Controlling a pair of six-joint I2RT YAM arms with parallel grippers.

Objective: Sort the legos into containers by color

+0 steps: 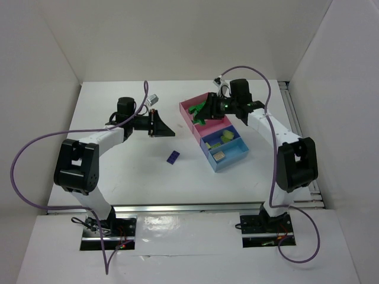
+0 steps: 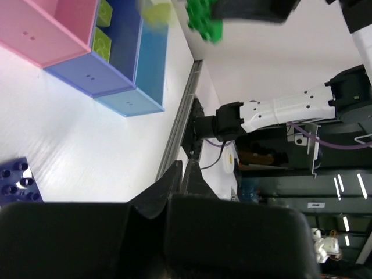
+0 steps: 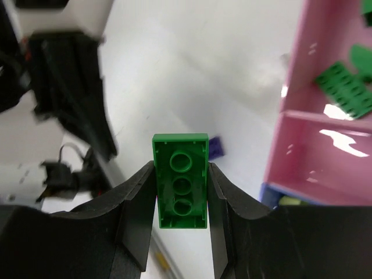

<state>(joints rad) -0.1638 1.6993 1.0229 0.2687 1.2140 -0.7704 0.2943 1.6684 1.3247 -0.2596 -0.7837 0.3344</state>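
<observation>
Top external: four joined shallow boxes, pink and blue, right of centre; flat purple studded plastic brick on white table, near them.
Left wrist: left gripper jaws pressed together, empty.
Right wrist: right gripper pinching green studded brick.

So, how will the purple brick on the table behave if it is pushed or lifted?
The purple brick looks like hard moulded plastic, so probably stiff. It lies flat on the smooth table, so it should slide, not roll or tip. Small, so likely light.
</observation>
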